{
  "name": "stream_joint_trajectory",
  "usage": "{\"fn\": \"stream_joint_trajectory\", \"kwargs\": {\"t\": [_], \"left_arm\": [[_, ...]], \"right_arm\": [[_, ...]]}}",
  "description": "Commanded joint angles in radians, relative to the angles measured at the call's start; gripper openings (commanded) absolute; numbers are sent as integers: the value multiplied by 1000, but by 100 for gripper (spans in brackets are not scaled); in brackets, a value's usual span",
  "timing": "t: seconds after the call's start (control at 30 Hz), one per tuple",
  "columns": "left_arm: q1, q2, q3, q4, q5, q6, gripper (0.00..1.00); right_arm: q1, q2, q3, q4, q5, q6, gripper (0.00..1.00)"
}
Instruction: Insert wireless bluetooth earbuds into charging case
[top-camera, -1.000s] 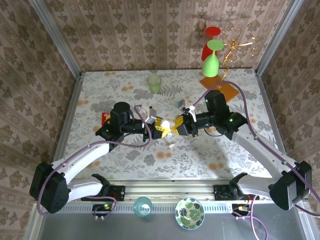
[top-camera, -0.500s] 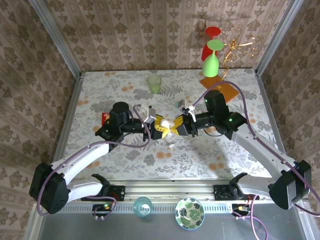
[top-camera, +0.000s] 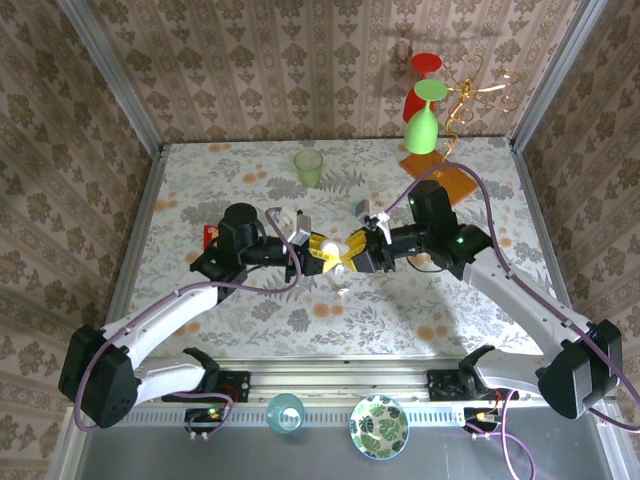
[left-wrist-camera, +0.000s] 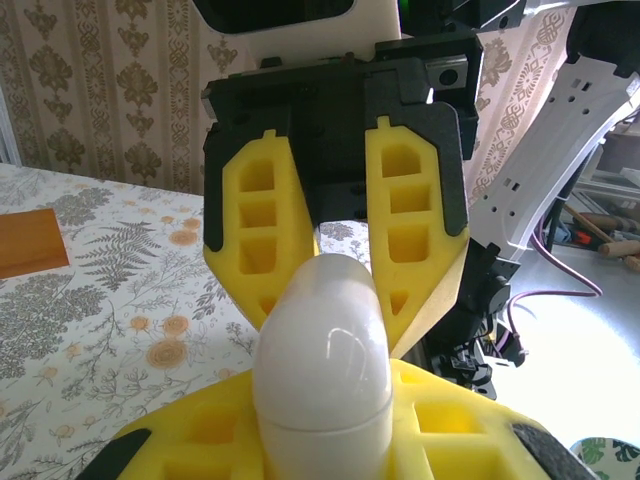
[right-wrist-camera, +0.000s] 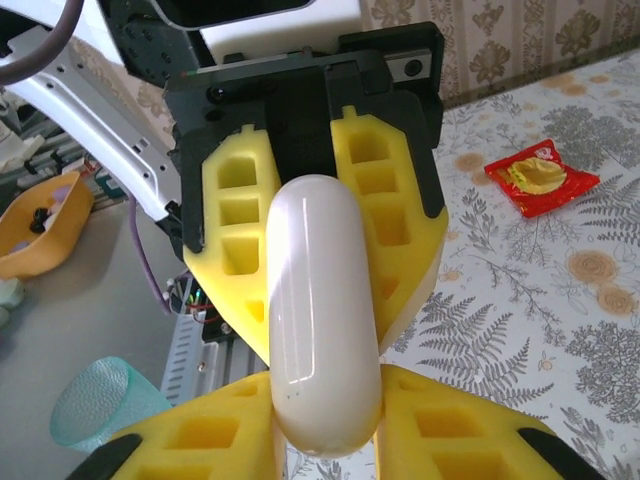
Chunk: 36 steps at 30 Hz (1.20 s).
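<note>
Left wrist view: the charging case (left-wrist-camera: 322, 370) stands on end with its lid shut and its seam low, near the left gripper (left-wrist-camera: 325, 440), whose yellow fingers are closed tight on the lower part. Opposite, the right gripper (left-wrist-camera: 335, 300) has its tips on both sides of the rounded top; I cannot tell if they press it or stand a little loose. Right wrist view: the same case is seen edge-on, narrow and glossy, rising between this gripper's own fingers, with a red snack packet (right-wrist-camera: 540, 175) lying on the table (right-wrist-camera: 560, 300) well behind. Top external view: both grippers meet tip to tip above the middle of the table, well apart from the green cup (top-camera: 308, 167), and the case between them is almost covered by yellow foam. I judge the step is opening the lid: one side should clamp only the body under the seam, the other only the lid, and pull slowly, because the smooth shell can slip. The hinge side is hard to make out, and whether the earbuds are already inside is hidden.
</note>
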Motion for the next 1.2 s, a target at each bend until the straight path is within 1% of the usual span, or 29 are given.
{"fn": "stream_joint_trajectory", "kwargs": {"t": [0.0, 0.07, 0.13, 0.2, 0.23, 0.27, 0.43, 0.5, 0.63, 0.77, 0.9, 0.97, 1.03, 1.1, 1.17], "left_arm": [[-6, -1, -1, 23, 47, 43, 0], [-5, -1, 1, 6, 51, 55, 0], [-6, -2, -2, 3, 55, 58, 0], [-4, -5, -8, 5, 56, 62, 0], [-4, -8, -10, 5, 56, 64, 0], [-4, -8, -12, 5, 56, 65, 0], [-3, -11, -19, 6, 54, 74, 0], [-2, -9, -22, 8, 54, 75, 0], [0, -14, -30, 16, 52, 78, 0], [9, -23, -46, 29, 31, 93, 0], [30, -34, -80, 79, -53, 100, 0], [45, -43, -115, 150, -93, 93, 0], [61, -58, -158, 233, -140, 83, 0], [74, -73, -193, 300, -196, 79, 0], [84, -90, -208, 324, -232, 73, 0]], "right_arm": [[-14, -6, -23, 73, 57, 77, 31], [-31, -10, -31, 120, 93, 133, 32], [-52, -19, -45, 177, 107, 186, 37], [-69, -30, -63, 229, 115, 223, 38], [-75, -33, -65, 239, 116, 229, 38], [-76, -36, -66, 239, 120, 230, 41], [-78, -38, -65, 246, 116, 246, 48], [-78, -41, -69, 255, 130, 260, 53], [-80, -49, -77, 268, 166, 272, 58], [-83, -60, -81, 282, 150, 279, 65], [-83, -111, -106, 334, 96, 315, 73], [-82, -153, -128, 367, 145, 351, 77], [-82, -193, -162, 409, 248, 405, 80], [-84, -220, -197, 445, 408, 488, 80], [-85, -223, -221, 457, 546, 563, 80]]}}
